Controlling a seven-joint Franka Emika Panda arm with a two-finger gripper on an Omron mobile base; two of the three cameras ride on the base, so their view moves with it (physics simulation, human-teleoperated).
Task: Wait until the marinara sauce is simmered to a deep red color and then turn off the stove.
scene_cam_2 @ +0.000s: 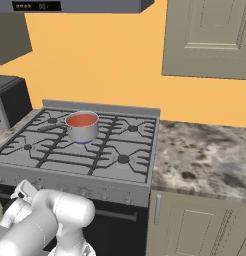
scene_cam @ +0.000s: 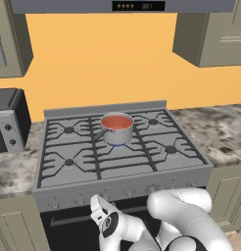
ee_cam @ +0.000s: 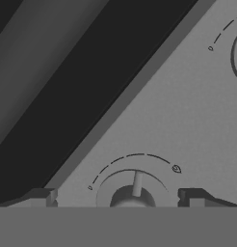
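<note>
Tool (ee_cam: 118,197) spread wide astride stove (scene_cam: 156,172) knob (ee_cam: 133,195); risk: twisting early w/ marinara sauce (scene_cam: 116,121) orange-red, undercooked.

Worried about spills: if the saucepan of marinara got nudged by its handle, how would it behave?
The saucepan looks small, so probably light and easily slid on the grates. The sauce fills it near the rim, so it would likely slosh. Its single handle could swing it round.

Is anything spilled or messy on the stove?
No, nothing stands out. The marinara sauce sits level inside its saucepan, upright on a grate of the stove, with a blue flame beneath. The open gripper straddles a knob on the front panel.
</note>
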